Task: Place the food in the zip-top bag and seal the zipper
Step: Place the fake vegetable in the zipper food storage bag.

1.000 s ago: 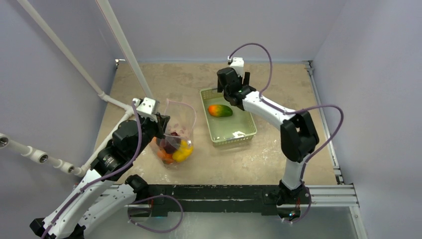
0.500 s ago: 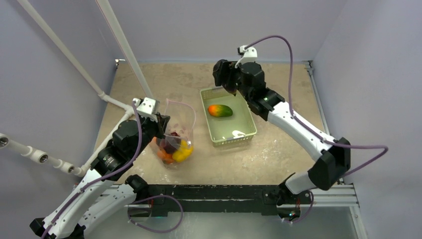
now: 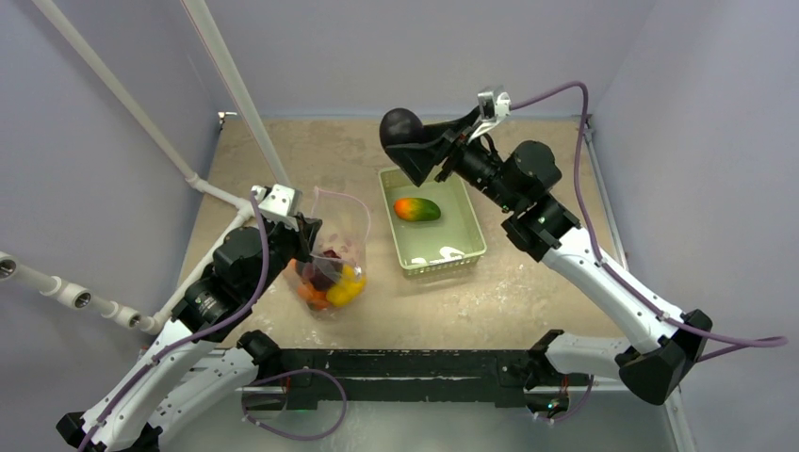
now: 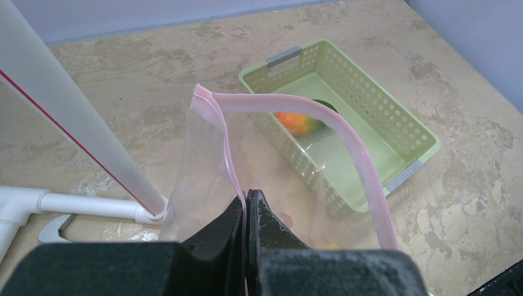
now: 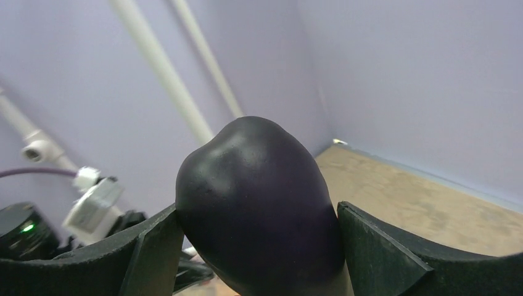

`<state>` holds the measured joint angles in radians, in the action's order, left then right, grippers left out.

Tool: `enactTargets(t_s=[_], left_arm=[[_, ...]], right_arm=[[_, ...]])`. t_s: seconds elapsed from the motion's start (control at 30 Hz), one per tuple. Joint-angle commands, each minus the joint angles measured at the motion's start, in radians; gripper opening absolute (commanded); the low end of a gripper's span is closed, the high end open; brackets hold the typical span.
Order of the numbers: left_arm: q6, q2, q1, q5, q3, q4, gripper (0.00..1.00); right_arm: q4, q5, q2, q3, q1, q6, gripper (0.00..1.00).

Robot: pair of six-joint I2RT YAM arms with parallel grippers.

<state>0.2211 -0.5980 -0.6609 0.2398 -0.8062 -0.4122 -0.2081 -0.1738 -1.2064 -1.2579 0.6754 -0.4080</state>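
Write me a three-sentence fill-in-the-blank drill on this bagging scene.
The left gripper is shut on the zip-top bag's ____ zipper.
The green basket holds ____ piece of food, a mango.
The right gripper holds a dark ____ eggplant.
Missing: pink; one; purple.

We note the dark fruit (image 5: 259,203) runs off the right wrist view's bottom edge. The left gripper (image 4: 247,197) hides part of the zip-top bag (image 4: 197,166). From above, the food (image 3: 330,278) inside overlaps beyond separating.
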Motion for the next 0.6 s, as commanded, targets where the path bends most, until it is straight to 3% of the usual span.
enactTargets(t_s=[0.0, 0.57], left_arm=[[-0.008, 0.006, 0.009, 0.004, -0.034, 0.032, 0.0], [-0.005, 0.01, 0.008, 0.007, -0.036, 0.031, 0.0]], right_arm=[[-0.155, -0.14, 0.033, 0.053, 0.031, -0.069, 0.43], [-0.441, -0.141, -0.004, 0.186, 0.207, -0.18, 0.42]])
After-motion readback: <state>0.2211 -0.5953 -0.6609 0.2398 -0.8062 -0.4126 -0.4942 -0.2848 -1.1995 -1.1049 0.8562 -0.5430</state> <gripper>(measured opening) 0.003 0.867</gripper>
